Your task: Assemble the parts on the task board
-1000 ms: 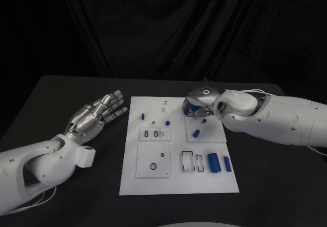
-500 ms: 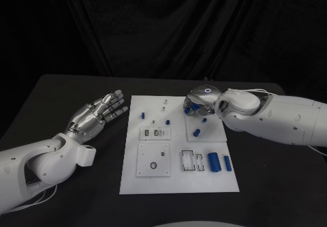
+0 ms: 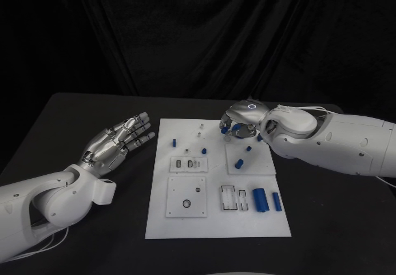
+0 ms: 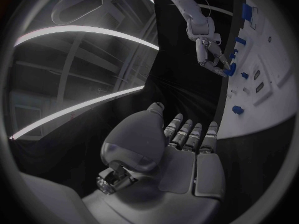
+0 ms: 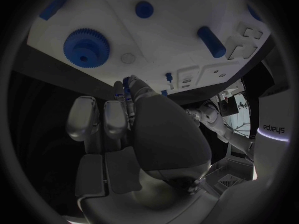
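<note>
Fingers (image 3: 132, 127) of the left hand (image 3: 115, 141) lie spread and empty, left of the task board (image 3: 216, 223) at frame centre. Seen from the left wrist, the right hand (image 3: 241, 121) pinches a blue part (image 4: 229, 70). Its own wrist camera shows a gear (image 5: 86, 47) beyond curled fingers; the grip itself is hard to make out there.

There is one black table (image 3: 74, 114) with one white task board (image 3: 214, 220) on it. There are two silver hands, the left hand (image 3: 115, 143) and the right hand (image 3: 241, 123). On the board are about five blue pegs (image 3: 258, 199) and one blue gear (image 5: 86, 46). The right hand may hide more.
</note>
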Action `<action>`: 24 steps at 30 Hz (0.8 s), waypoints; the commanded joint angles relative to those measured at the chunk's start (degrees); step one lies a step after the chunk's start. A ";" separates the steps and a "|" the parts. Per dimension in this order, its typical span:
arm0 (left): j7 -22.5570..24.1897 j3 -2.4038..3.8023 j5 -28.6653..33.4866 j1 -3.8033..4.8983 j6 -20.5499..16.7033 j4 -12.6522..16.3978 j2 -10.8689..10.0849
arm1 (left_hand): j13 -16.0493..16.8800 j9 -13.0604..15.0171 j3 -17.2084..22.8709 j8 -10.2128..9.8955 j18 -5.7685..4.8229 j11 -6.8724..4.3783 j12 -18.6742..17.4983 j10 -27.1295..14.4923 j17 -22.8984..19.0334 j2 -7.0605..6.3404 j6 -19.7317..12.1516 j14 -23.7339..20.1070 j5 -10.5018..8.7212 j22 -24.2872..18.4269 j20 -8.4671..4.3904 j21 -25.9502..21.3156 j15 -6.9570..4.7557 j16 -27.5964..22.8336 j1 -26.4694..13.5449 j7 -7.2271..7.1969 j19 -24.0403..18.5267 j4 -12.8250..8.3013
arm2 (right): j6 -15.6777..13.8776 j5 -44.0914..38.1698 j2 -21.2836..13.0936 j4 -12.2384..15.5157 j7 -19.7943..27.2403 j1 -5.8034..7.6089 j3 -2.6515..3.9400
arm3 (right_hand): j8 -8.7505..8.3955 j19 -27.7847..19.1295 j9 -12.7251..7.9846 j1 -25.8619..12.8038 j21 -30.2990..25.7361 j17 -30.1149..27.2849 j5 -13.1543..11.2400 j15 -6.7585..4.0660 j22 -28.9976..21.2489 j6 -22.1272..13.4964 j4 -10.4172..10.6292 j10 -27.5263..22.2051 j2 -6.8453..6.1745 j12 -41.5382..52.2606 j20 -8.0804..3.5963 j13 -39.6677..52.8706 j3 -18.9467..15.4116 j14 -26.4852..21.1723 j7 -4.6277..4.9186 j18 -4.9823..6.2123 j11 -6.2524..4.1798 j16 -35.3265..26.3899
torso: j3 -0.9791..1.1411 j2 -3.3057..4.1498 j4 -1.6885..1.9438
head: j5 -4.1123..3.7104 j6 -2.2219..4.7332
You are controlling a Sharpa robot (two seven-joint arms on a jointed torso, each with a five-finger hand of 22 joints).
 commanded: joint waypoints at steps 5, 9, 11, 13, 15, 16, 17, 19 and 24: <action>12.32 -0.02 0.60 0.09 0.78 -0.05 0.34 | 0.07 0.05 0.41 0.11 -0.20 0.03 0.09 0.09 0.08 -0.05 0.11 0.00 0.59 0.04 0.23 0.34 0.46 0.27 0.89 0.36 0.18 -0.17 | -0.39 2.04 2.70 -2.27 -0.34 0.51 0.27 | 2.27 0.13 4.98 -0.34 0.26 0.17 0.22 -0.43 0.21 2.65 -0.11 1.01 0.18 -0.63 -0.43 -0.03 0.37 0.09 -0.43 -1.08 -0.12 0.27 | -0.17 -0.02 0.07 | 0.08 -0.01; 12.31 -0.06 0.64 0.09 0.76 -0.18 0.52 | 0.07 0.05 0.46 0.11 -0.22 0.05 0.09 0.09 0.08 -0.05 0.12 -0.01 0.73 0.04 0.23 0.35 0.46 0.27 0.93 0.39 0.18 -0.22 | -0.29 2.69 4.55 -4.01 0.02 0.60 0.46 | 2.31 0.20 5.23 -0.26 0.32 0.39 0.55 -0.50 0.38 2.60 -0.29 1.18 0.12 -0.92 -0.50 -0.06 0.55 0.16 -0.24 -1.11 -0.16 0.34 | -0.20 0.06 0.10 | 0.26 0.09; 12.28 -0.07 0.66 0.09 0.65 -0.13 0.60 | 0.07 0.05 0.46 0.11 -0.22 0.05 0.09 0.09 0.08 -0.05 0.12 -0.01 0.73 0.04 0.23 0.35 0.46 0.27 0.93 0.39 0.18 -0.22 | 0.12 2.91 5.64 -5.03 0.16 0.71 0.54 | 2.30 0.25 5.41 -0.22 0.37 0.47 0.75 -0.50 0.50 2.51 -0.42 1.25 0.03 -1.19 -0.53 -0.09 0.68 0.20 -0.13 -1.14 -0.14 0.35 | -0.22 0.06 0.09 | 0.45 0.32; 12.27 -0.07 0.66 0.09 0.61 -0.09 0.63 | 0.07 0.06 0.50 0.12 -0.23 0.03 0.09 0.10 0.08 -0.06 0.22 -0.01 0.85 0.02 0.23 0.33 0.45 0.27 0.97 0.46 0.16 -0.27 | 0.35 2.97 6.05 -5.42 0.20 0.75 0.57 | 2.30 0.27 5.49 -0.17 0.39 0.50 0.83 -0.50 0.55 2.47 -0.50 1.29 0.00 -1.30 -0.54 -0.09 0.75 0.22 -0.11 -1.15 -0.13 0.35 | -0.19 0.03 0.07 | 0.59 0.41; 12.25 -0.08 0.66 0.09 0.58 -0.07 0.70 | 0.07 0.06 0.50 0.12 -0.23 0.03 0.09 0.10 0.08 -0.06 0.22 -0.01 0.85 0.02 0.23 0.33 0.45 0.27 0.97 0.46 0.16 -0.27 | 0.75 3.04 6.75 -6.15 0.24 0.80 0.60 | 2.29 0.30 5.52 -0.14 0.42 0.54 0.86 -0.50 0.62 2.45 -0.54 1.31 -0.02 -1.35 -0.54 -0.09 0.78 0.22 -0.10 -1.16 -0.13 0.36 | -0.14 0.01 0.03 | 0.69 0.51; 12.24 -0.08 0.66 0.09 0.57 -0.05 0.74 | 0.07 0.06 0.50 0.12 -0.23 0.03 0.09 0.10 0.08 -0.06 0.22 -0.01 0.85 0.02 0.23 0.33 0.45 0.27 0.97 0.46 0.16 -0.27 | 0.91 3.07 7.14 -6.59 0.26 0.83 0.61 | 2.29 0.32 5.62 -0.07 0.44 0.64 0.90 -0.49 0.68 2.41 -0.67 1.35 -0.09 -1.49 -0.55 -0.10 0.86 0.25 -0.07 -1.18 -0.12 0.39 | -0.16 0.03 0.05 | 0.69 0.62; 12.23 -0.08 0.67 0.09 0.56 -0.04 0.75 | 0.07 0.06 0.50 0.12 -0.23 0.03 0.09 0.10 0.08 -0.06 0.22 -0.01 0.85 0.02 0.23 0.33 0.45 0.27 0.97 0.46 0.16 -0.27 | 0.98 3.08 7.37 -6.87 0.27 0.84 0.62 | 2.29 0.29 5.66 -0.03 0.41 0.69 0.90 -0.49 0.63 2.39 -0.73 1.36 -0.14 -1.54 -0.55 -0.10 0.89 0.26 -0.07 -1.16 -0.12 0.41 | -0.13 0.03 0.05 | 0.69 0.66; 12.22 -0.08 0.67 0.09 0.52 0.03 0.71 | 0.07 0.06 0.50 0.12 -0.23 0.03 0.09 0.10 0.08 -0.06 0.22 -0.01 0.85 0.02 0.23 0.33 0.45 0.27 0.97 0.46 0.16 -0.27 | 1.09 3.11 8.11 -7.77 0.30 0.86 0.64 | 2.29 0.29 5.70 -0.01 0.41 0.61 0.89 -0.49 0.64 2.37 -0.78 1.37 -0.19 -1.60 -0.55 -0.10 0.91 0.24 -0.06 -1.17 -0.11 0.37 | -0.10 0.05 0.08 | 0.63 0.72; 12.20 -0.09 0.67 0.09 0.44 0.27 0.45 | 0.07 0.08 0.54 0.15 -0.24 -0.02 0.09 0.11 0.08 -0.10 0.35 -0.01 0.97 0.03 0.22 0.35 0.44 0.28 1.01 0.54 0.19 -0.33 | 1.45 3.15 9.63 -9.65 0.39 0.88 0.69 | 2.20 0.26 5.81 -0.12 0.39 0.51 0.90 -0.44 0.65 2.20 -0.81 1.34 -0.34 -1.86 -0.54 -0.11 0.94 0.21 0.02 -1.17 -0.02 0.29 | -0.10 0.02 0.18 | 0.47 0.54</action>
